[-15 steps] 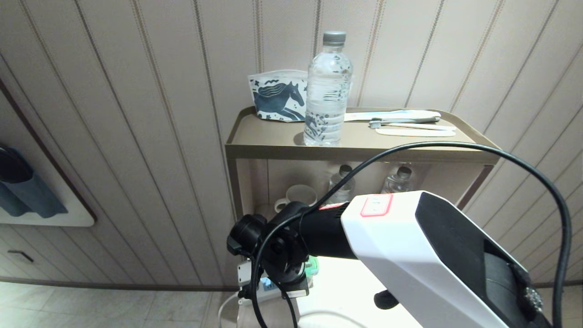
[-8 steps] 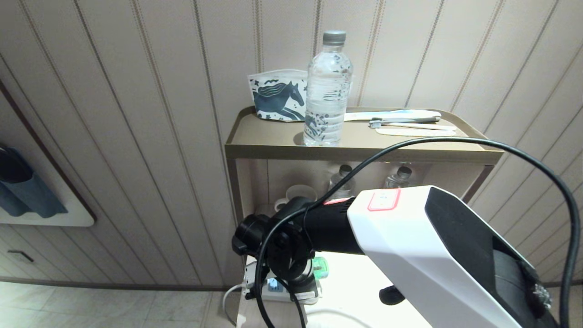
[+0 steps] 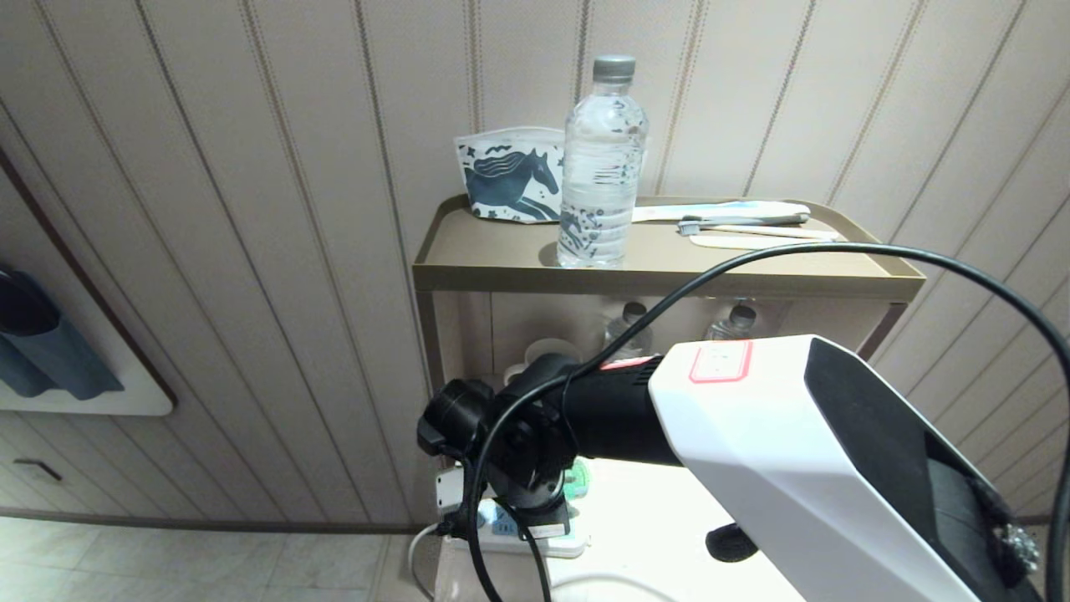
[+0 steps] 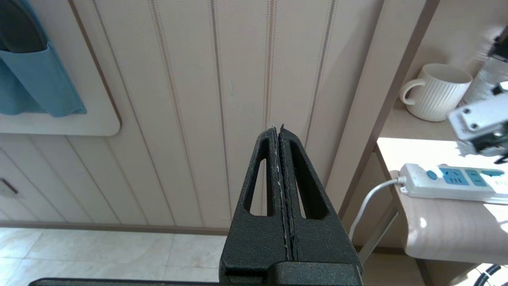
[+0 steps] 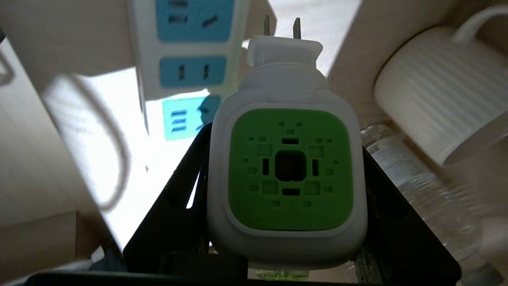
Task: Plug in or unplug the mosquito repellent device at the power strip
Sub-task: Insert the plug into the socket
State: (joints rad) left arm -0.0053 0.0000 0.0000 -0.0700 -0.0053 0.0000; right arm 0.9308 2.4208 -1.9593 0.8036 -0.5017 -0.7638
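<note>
The right tool [image 5: 285,246] pinched the mosquito repellent device [image 5: 287,174] by its white sides, the black fingers [image 5: 174,206] pressed against either flank of the housing. The device's green vented face was turned toward the wrist camera, and its two metal prongs stood bare, in the air, not seated in any socket. Just beyond the prongs and off to one side lay the power strip [image 5: 186,59], its light-blue socket panels showing (none of the ones in view held a plug). In the head view the right arm reached down toward the lower shelf of the stand, and the strip [image 3: 535,535] lay along that shelf's front edge under the wrist, with a glimpse of green [image 3: 577,481] beside the black wrist housing.

The left tool [image 4: 281,167] hung apart, out by the panelled wall, its two fingers pressed together and holding nothing.

A white ribbed mug [image 5: 440,91] and a clear water bottle [image 5: 412,182] sat close by on the same shelf.
</note>
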